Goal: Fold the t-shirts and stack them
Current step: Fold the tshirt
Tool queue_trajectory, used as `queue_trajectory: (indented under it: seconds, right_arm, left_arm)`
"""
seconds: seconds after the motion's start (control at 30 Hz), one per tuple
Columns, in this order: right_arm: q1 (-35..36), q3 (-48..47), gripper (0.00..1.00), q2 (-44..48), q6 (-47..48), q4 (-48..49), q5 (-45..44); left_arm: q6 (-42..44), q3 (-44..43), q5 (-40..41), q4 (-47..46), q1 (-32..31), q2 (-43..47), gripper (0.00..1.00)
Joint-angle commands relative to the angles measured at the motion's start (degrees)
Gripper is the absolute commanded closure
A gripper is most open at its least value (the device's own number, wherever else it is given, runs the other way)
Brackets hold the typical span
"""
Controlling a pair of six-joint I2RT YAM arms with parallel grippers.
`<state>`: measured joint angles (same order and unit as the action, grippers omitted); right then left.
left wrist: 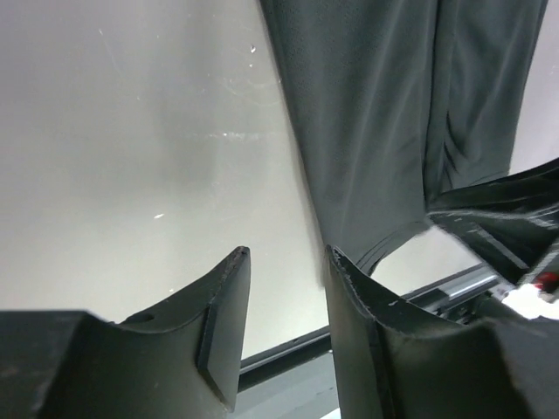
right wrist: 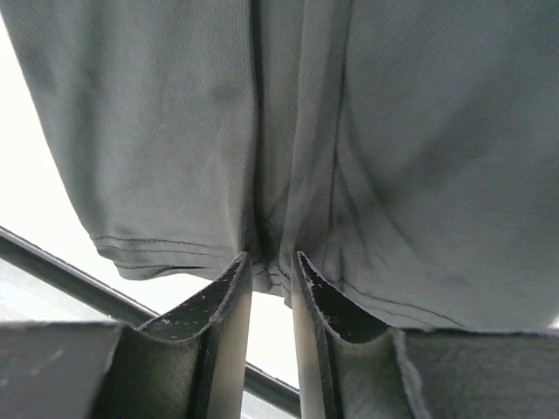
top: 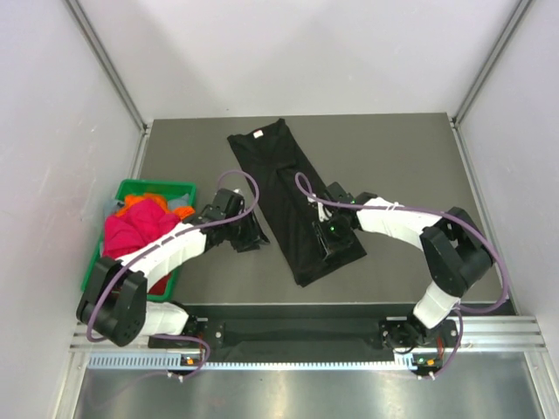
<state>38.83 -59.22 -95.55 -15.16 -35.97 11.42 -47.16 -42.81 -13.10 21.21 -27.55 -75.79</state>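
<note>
Black shirt (top: pixel 288 196) lies as a long strip on the counter (top: pixel 410 175), collar toward the far edge. Right gripper (right wrist: pixel 272 258) is closing on its near hem, jaws almost together. Left gripper (left wrist: pixel 288 255), jaws spread, sits just off the strip's left side.

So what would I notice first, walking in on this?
A long black shirt lies folded down the middle of the table, the right fingers closing on its near hem. The left fingers sit open beside it. At the left edge, a green bin holds bright pink and orange shirts.
</note>
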Motion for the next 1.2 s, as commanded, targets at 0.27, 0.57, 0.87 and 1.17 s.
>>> queue_trajectory:
  seconds: [0.27,0.57,0.87,1.17]
  right_arm:
    - [1.86,3.58,1.00,0.97,-3.03,3.72,-3.50]
    - [1.86,4.99,1.00,4.58,-4.09,3.01,-5.36]
    - [1.60,2.27,0.72,8.09,-5.14,1.34,-4.92]
    - [-1.47,1.04,0.64,13.89,-5.06,-0.60,-5.09]
  left_arm:
    - [-5.05,2.46,1.76,-7.33,-2.94,1.96,0.57]
    - [-11.90,6.42,3.70,-9.87,-10.14,2.49,0.54]
    - [-19.46,6.95,9.67,-11.98,-20.17,-1.20,0.52]
    - [-24.29,5.54,12.66,-14.35,-25.27,-5.68,0.55]
